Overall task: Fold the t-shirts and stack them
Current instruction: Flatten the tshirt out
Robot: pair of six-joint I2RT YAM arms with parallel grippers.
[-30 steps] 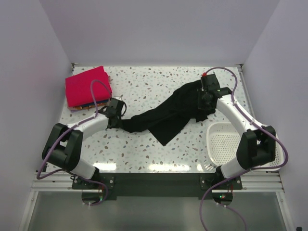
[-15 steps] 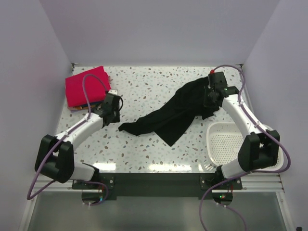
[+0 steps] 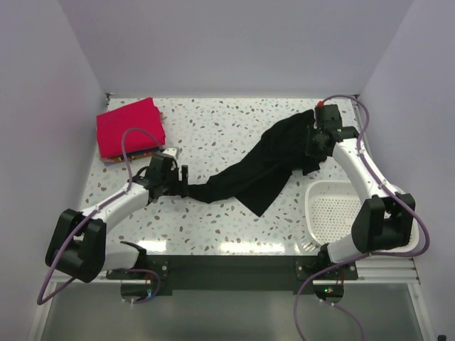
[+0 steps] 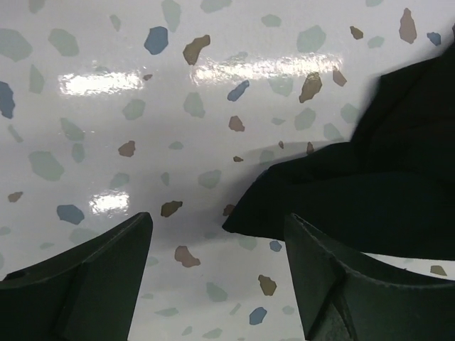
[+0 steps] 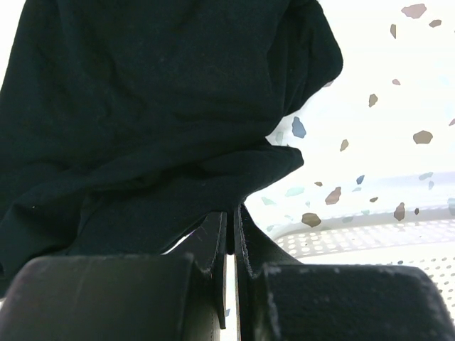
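Your left gripper (image 4: 217,222) has let go of the black t-shirt (image 3: 256,167); your right gripper (image 5: 231,213) keeps hold of it.
The left fingers (image 4: 99,266), clamped on the shirt's tail a second ago, now stand spread, and the tail's corner lies flat on the table (image 3: 213,124) between them. The right fingers (image 5: 213,234) are pressed together on the shirt's other end, and that arm has carried it nearer the table's far right corner than before. The shirt stretches across the middle of the table as a diagonal band, from in front of the left gripper up to the right one. The white basket (image 3: 330,209) at the right edge and the folded red t-shirt (image 3: 128,128), topping the coloured stack in the far left corner, have not moved.
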